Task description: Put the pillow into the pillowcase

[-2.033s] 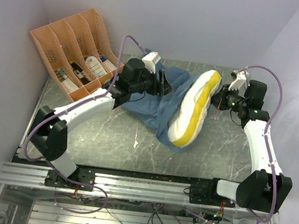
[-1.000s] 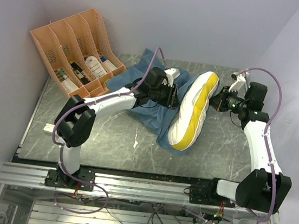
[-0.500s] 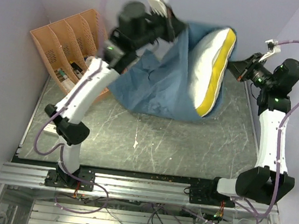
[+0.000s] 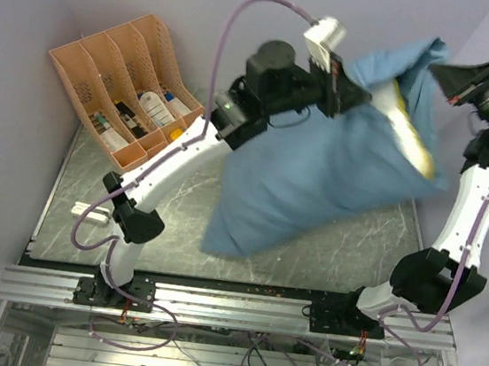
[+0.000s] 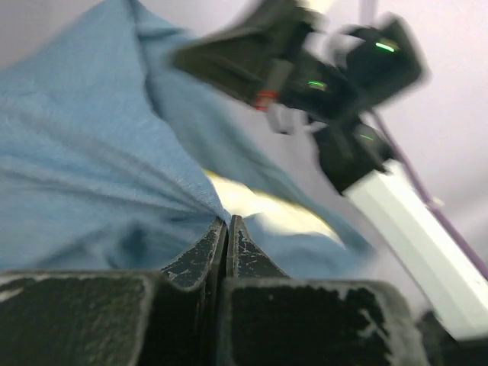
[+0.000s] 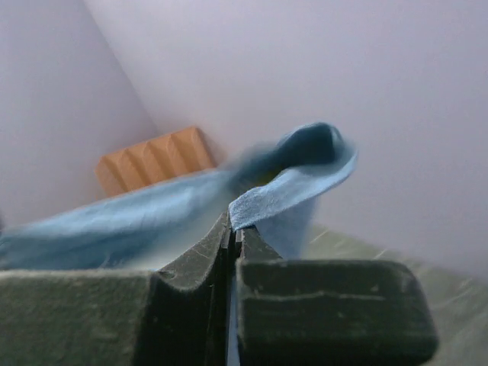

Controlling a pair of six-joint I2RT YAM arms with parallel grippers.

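The blue pillowcase (image 4: pixel 316 183) hangs high above the table, stretched between both arms. My left gripper (image 4: pixel 362 95) is shut on its open edge, fabric (image 5: pixel 91 152) pinched at the fingertips. At the upper right, my right gripper (image 4: pixel 434 74) is shut on the opposite edge, a blue flap (image 6: pixel 293 187) sticking out of its closed jaws. The pillow (image 4: pixel 409 132) sits mostly inside the case; only a cream and yellow strip shows at the opening, also seen as a pale patch (image 5: pixel 255 206) in the left wrist view.
An orange slotted file rack (image 4: pixel 118 83) with bottles and small items stands at the back left of the grey marble table (image 4: pixel 159 226). A small white object (image 4: pixel 80 210) lies by the left edge. Walls close in on three sides.
Both arms have lifted the pillowcase higher and pulled its opening up and to the right. The pillow has sunk deeper inside, with far less of it showing than before.
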